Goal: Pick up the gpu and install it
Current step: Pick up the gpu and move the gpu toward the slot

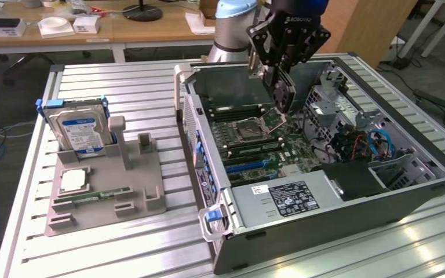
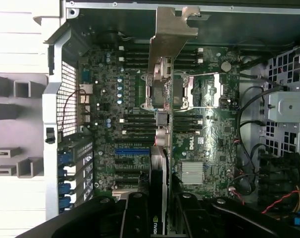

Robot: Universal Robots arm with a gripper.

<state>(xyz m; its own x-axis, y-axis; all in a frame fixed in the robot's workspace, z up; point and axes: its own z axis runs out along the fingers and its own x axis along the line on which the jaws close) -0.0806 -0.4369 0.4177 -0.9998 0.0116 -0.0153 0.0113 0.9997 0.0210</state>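
Note:
My gripper (image 1: 280, 68) hangs over the open computer case (image 1: 207, 145), shut on the gpu (image 1: 283, 92). The gpu is a thin dark card that points edge-down toward the motherboard (image 1: 261, 145). In the wrist view the gpu (image 2: 159, 163) shows edge-on between my fingers (image 2: 138, 218), with its silver bracket (image 2: 169, 39) at the far end from the gripper (image 2: 160, 210). The card floats above the CPU socket (image 2: 189, 91) area and touches nothing. A blue expansion slot (image 2: 132, 150) lies just beside the card's line.
On the exterior view's left, a grey holder (image 1: 106, 191) carries a blue-labelled hard drive (image 1: 83, 130), a CPU chip (image 1: 74, 180) and a green RAM stick (image 1: 83, 200). Inside the case are the power supply (image 1: 288, 197), drive cage (image 1: 327, 107) and loose cables (image 1: 377, 145).

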